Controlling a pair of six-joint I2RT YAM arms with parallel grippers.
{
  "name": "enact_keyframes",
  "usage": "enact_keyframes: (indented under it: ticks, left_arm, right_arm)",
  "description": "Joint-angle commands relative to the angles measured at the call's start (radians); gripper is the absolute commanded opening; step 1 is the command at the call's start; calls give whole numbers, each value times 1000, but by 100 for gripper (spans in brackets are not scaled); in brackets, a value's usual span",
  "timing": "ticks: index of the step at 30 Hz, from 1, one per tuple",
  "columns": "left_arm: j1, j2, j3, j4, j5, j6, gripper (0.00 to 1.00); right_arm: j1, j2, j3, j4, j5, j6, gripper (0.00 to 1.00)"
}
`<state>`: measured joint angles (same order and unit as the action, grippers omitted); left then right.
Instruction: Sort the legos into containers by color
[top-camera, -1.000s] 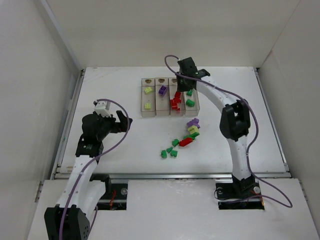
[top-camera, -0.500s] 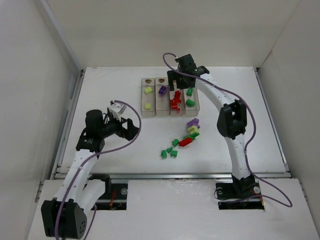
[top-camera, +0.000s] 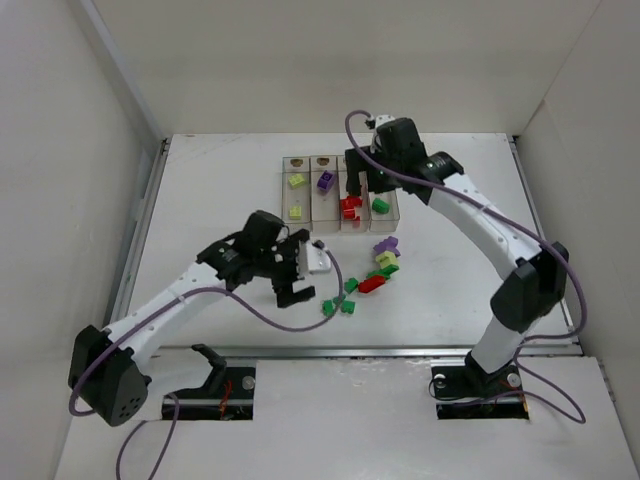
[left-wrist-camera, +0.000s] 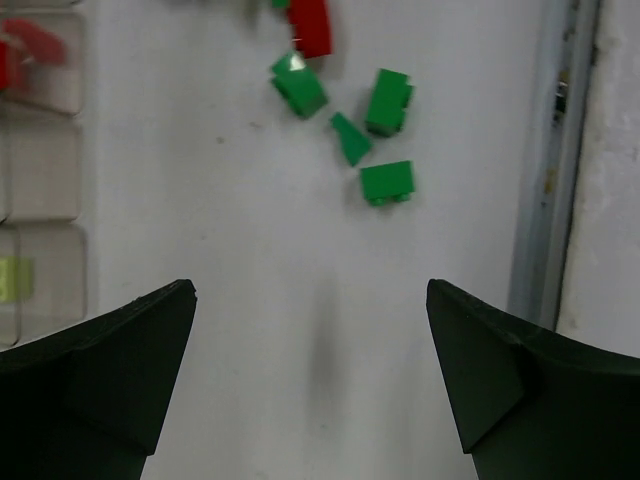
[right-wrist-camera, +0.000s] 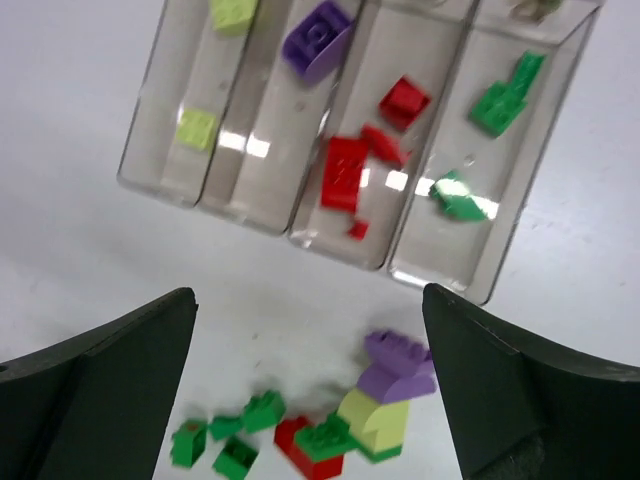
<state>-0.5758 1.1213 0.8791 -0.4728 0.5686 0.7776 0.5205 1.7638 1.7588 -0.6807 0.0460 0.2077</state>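
Observation:
The containers (top-camera: 295, 226) are four clear bins in a row at mid table. In the right wrist view they (right-wrist-camera: 440, 275) hold pale yellow-green bricks (right-wrist-camera: 196, 128), a purple brick (right-wrist-camera: 318, 38), red bricks (right-wrist-camera: 345, 170) and green bricks (right-wrist-camera: 505, 95), one colour per bin. Loose legos (top-camera: 372, 284) lie in front of them: a purple brick (right-wrist-camera: 400, 365) on a pale one, a red one, several green ones (left-wrist-camera: 387, 183). My right gripper (top-camera: 365, 185) (right-wrist-camera: 308, 295) hangs open above the bins, empty. My left gripper (top-camera: 300, 267) (left-wrist-camera: 310, 290) stands open and empty just left of the green bricks.
A metal rail (left-wrist-camera: 545, 200) runs along the table's near edge, close to the green bricks. White walls enclose the table on three sides. A purple cable (top-camera: 300, 318) loops over the left arm.
My left arm has swung right across the table to the loose bricks. My right arm's elbow has swung out to the right, and its gripper has shifted a little right above the bins.

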Motion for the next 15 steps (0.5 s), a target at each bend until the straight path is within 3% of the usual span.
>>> enact_keyframes:
  ticks: [1,5,7,12,15]
  left_arm:
    - [-119,6,-37,-84,-64,94,100]
    - [-252,57,-58,-52,-124,71,100]
    - [-314,124,-58,23,-214,-82,100]
    - [-326,325,-8,104,-243,-228,100]
    - [-326,368,-8,172,-256,-268,99]
  right_arm:
    - [58,-88,-134,66,15,41,100]
    - [79,-181,-280,124,25,77,100]
    - [79,-213,-332,135,34,88,100]
    - [88,-251,-386,135,80,88,100]
    - [88,-274,-412,144,80,65,100]
